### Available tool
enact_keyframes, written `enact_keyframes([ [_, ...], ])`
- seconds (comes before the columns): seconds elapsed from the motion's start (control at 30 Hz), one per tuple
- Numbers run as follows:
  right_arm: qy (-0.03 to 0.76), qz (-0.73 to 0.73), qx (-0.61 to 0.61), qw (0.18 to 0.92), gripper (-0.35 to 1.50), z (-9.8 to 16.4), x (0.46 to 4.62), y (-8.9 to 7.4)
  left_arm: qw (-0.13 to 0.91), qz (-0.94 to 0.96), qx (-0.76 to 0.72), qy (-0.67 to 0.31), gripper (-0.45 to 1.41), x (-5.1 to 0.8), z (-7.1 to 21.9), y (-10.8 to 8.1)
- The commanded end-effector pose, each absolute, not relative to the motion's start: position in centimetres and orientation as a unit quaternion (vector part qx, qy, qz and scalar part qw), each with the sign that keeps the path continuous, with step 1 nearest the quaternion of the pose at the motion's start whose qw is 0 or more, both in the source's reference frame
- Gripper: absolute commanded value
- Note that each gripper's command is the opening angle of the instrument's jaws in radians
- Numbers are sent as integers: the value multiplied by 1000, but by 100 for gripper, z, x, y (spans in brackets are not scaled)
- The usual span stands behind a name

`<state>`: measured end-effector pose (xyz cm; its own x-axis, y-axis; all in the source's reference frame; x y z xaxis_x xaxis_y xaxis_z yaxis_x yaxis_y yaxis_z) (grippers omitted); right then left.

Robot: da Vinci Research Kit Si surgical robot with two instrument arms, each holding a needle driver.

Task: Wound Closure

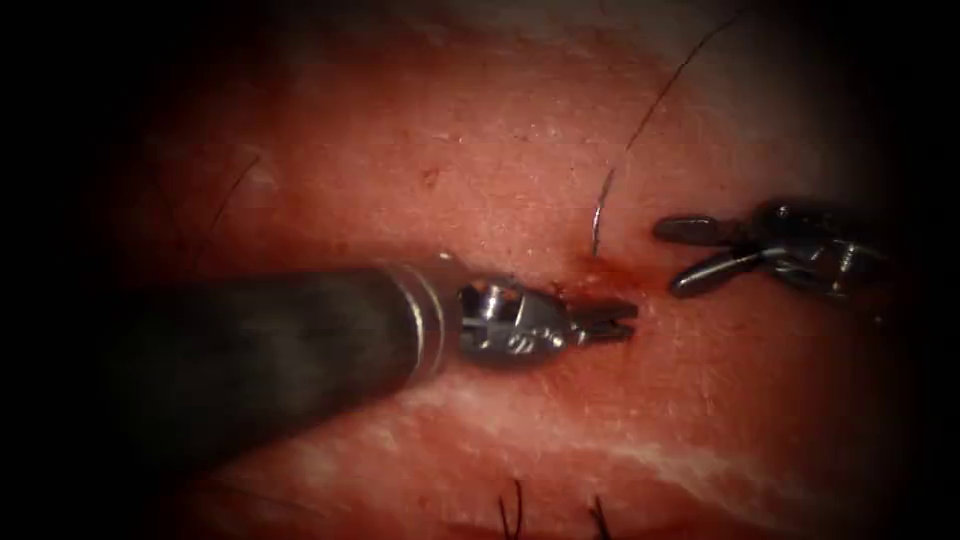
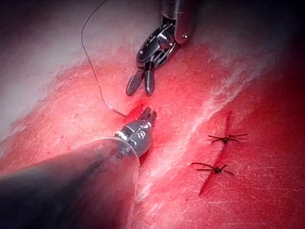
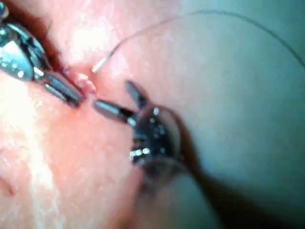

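The curved needle (image 1: 598, 215) stands with its rear end out of the tissue (image 1: 480, 150) and its front part buried at a patch of red fluid (image 1: 612, 272). Its thread (image 1: 665, 90) trails up and away. My left tool (image 1: 628, 320) lies just below that spot with its jaws slightly parted, holding nothing that I can make out. My right tool (image 1: 668, 258) hovers to the right of the needle, jaws wide open and empty. The left wrist view shows the needle (image 2: 116, 111), the thread (image 2: 88, 57), the left tool (image 2: 148, 112) and the right tool (image 2: 140, 90). The right wrist view shows the needle (image 3: 100, 64) and the right tool (image 3: 112, 94).
Two dark knotted stitches (image 2: 224, 139) (image 2: 212, 168) cross the cut some way from the tools. Their cut ends (image 1: 512, 510) show at the endoscope view's lower edge. A pale band of fat (image 1: 640, 455) runs across the tissue below the left tool's shaft (image 1: 280, 350).
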<state>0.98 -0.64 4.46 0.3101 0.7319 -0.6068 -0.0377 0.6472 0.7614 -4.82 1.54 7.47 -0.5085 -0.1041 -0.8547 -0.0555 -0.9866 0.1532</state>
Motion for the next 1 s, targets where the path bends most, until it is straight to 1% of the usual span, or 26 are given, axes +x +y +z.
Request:
enact_keyframes([
  [0.03,525,261,332,738,94,451,101,-75,14,-865,495,-80,-45,-486,755,150],
  [0.1,526,261,332,738,94,450,101,-76,16,-866,494,-82,-45,-480,757,150],
  [0.17,526,261,332,739,94,449,101,-78,-13,-867,494,-66,-45,-476,755,147],
  [0.5,526,260,332,739,94,447,101,-82,-204,-782,580,105,-45,-496,698,128],
  [0.67,526,260,332,739,96,445,101,-85,-244,-742,603,163,-45,-495,674,122],
  [0.8,526,260,332,739,103,443,101,-87,-239,-732,613,177,-45,-498,662,115],
  [0.87,528,262,331,737,106,441,101,-90,-219,-734,620,172,-45,-502,652,110],
  [0.9,532,261,328,735,103,439,101,-91,-177,-742,630,141,-45,-505,643,107],
  [1.0,526,295,350,716,93,431,99,-94,-99,-767,626,101,-45,-513,627,100],
])
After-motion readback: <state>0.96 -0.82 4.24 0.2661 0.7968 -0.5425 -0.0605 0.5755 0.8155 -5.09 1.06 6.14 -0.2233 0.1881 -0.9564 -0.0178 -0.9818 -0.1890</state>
